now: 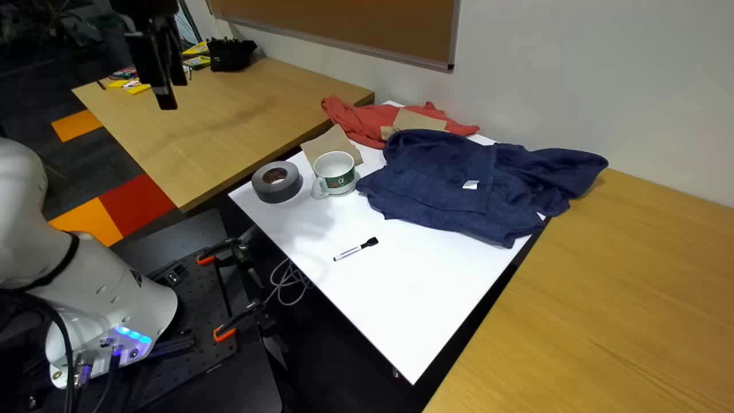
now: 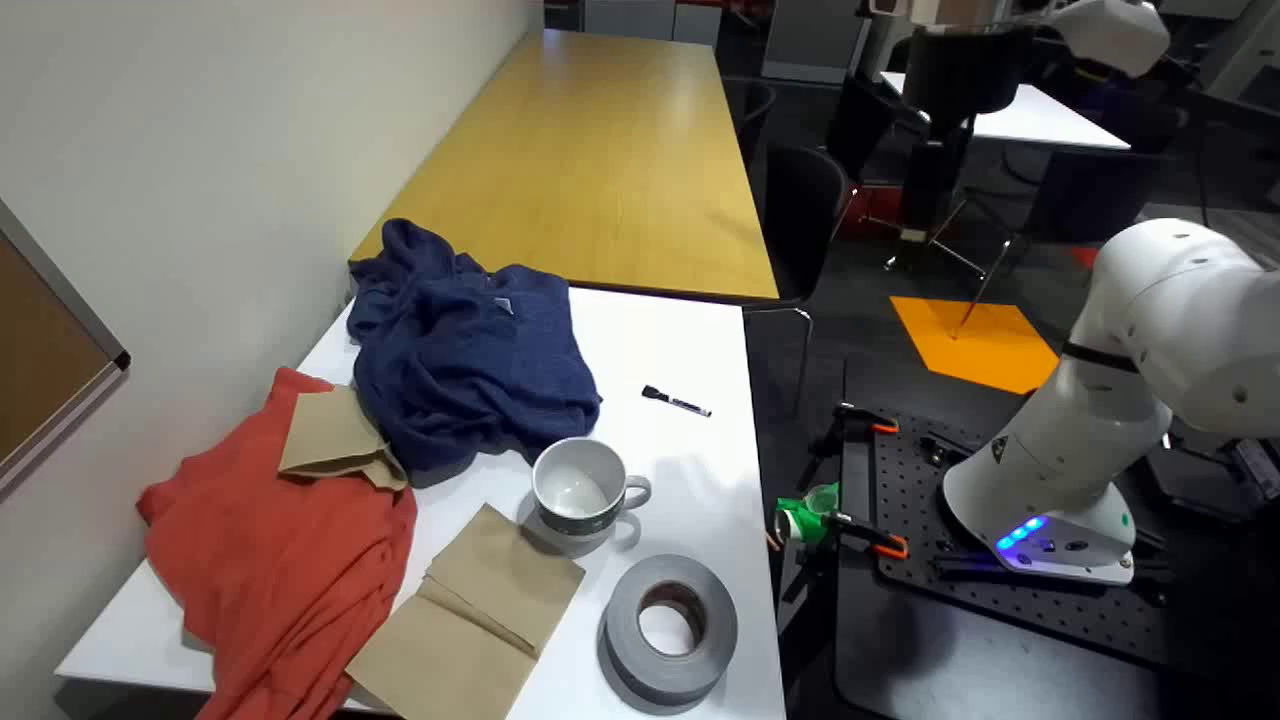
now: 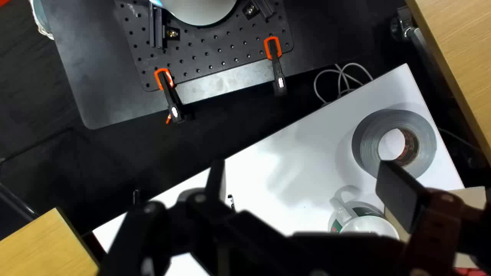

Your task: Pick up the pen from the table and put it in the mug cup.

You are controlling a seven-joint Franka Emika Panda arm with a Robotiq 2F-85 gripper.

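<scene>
The pen [image 1: 348,252] lies flat on the white table [image 1: 401,315], with a white barrel and dark ends; it also shows in an exterior view [image 2: 677,401]. In the wrist view only one end of the pen [image 3: 231,200] shows beside a finger; the rest is hidden behind the gripper. The mug cup [image 1: 335,172], white with a green band, stands upright on the table; it also shows in an exterior view [image 2: 580,485]. In the wrist view the cup [image 3: 370,226] is partly hidden by the gripper. My gripper [image 3: 302,172] is open and empty, high above the table.
A grey tape roll [image 1: 277,181] lies beside the cup. Brown paper [image 2: 480,610] lies near the cup, a navy cloth [image 1: 459,183] and a red cloth [image 2: 290,560] toward the wall. Wooden tables [image 1: 642,287] adjoin the white table. Clamps [image 1: 232,321] hold the robot's base plate.
</scene>
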